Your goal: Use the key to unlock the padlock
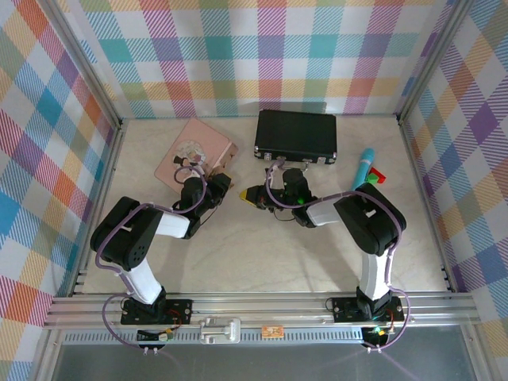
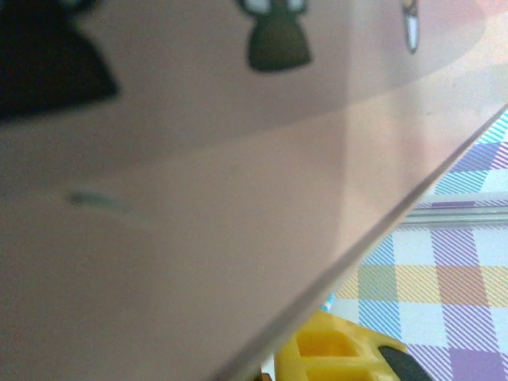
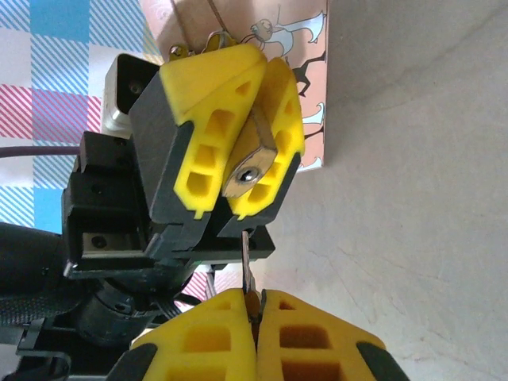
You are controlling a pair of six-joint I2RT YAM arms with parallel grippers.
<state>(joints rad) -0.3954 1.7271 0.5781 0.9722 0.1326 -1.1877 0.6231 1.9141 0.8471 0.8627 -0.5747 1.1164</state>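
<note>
Left pincer [image 3: 248, 151]: clenched on the padlock [image 3: 248, 171], which sat pinched between its two yellow fingers and clear of the tabletop [image 3: 413, 198].
Padlock: small brass block with its keyhole end turned toward the right wrist camera; the round silvery keyhole was plain to see. Its shackle was hidden behind the fingers.
Right pincer [image 3: 254, 308]: clamped tight on the key [image 3: 247, 266], its yellow fingers pressed together with no gap.
Key: a thin dark sliver standing up out of the right pincer's fingertips and pointing toward the padlock. Its tip lay just below the padlock and outside the keyhole. Whether it touched the left pincer's black finger base could not be told.
Arms: in the overhead view both reached toward the middle of the tabletop, their pincers close together with a small gap between them.
Pink tin [image 1: 193, 155]: lay flat on the far left of the tabletop, just behind the left pincer; its printed lid took up most of the left wrist view.
Black case [image 1: 295, 135]: lay closed on the far middle of the tabletop, near the back wall.
Blue cylinder [image 1: 365, 164]: lay to the right of the case, with a small red and green piece [image 1: 377, 176] just beside it.
</note>
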